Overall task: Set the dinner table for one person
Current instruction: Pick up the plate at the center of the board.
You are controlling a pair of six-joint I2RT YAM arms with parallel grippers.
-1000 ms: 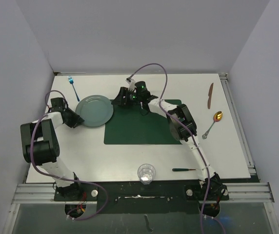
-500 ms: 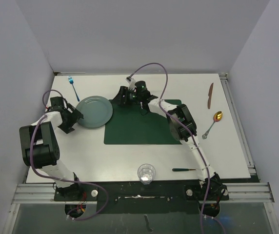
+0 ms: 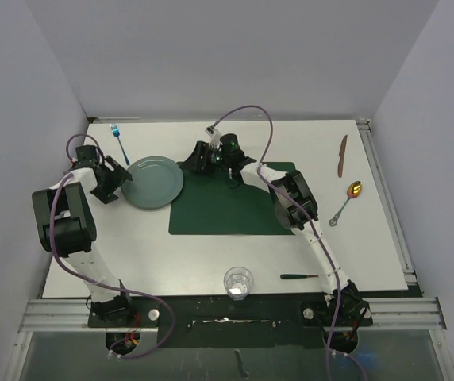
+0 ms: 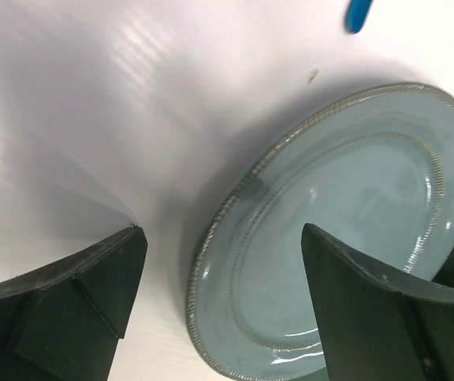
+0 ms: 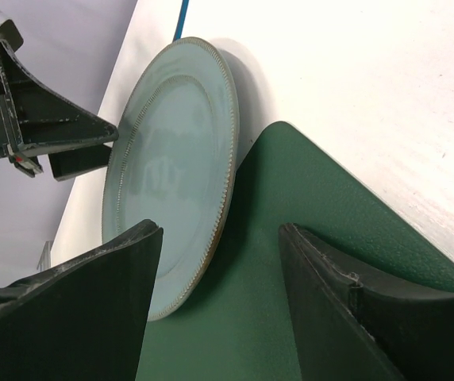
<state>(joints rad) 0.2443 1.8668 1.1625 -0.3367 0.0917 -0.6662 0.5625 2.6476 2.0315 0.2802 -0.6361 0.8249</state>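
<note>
So the table [image 3: 211, 254] is the big white top under everything, and both claws sit low over its far-left part. The left claw [image 4: 221, 238] is wide open with nothing in it. Its wrist view shows the left rim of the plate [image 3: 155, 181] between the two fingers, one over bare table and one over the plate. Can't tell if it's actually touching the rim.

The right claw [image 5: 221, 230] is open less wide and also empty. It's over the far-left corner of the mat [image 3: 227, 210], and the plate's right rim meets that corner.

Edges: the fork [image 3: 119, 141] is up by the far-left corner, just beyond the plate. The knife [image 3: 342, 155] is near the far-right corner, and the spoon [image 3: 344, 202] is a bit nearer along the right edge, close to the rail [image 3: 390, 214]. The cup [image 3: 239, 282] sits right at the near edge around the middle. There's a thin dark utensil [image 3: 300, 276] to its right, too small to say what it is.

Bare white shows between the mat and the spoon, along the far edge between fork and knife, and on the near-left side.
</note>
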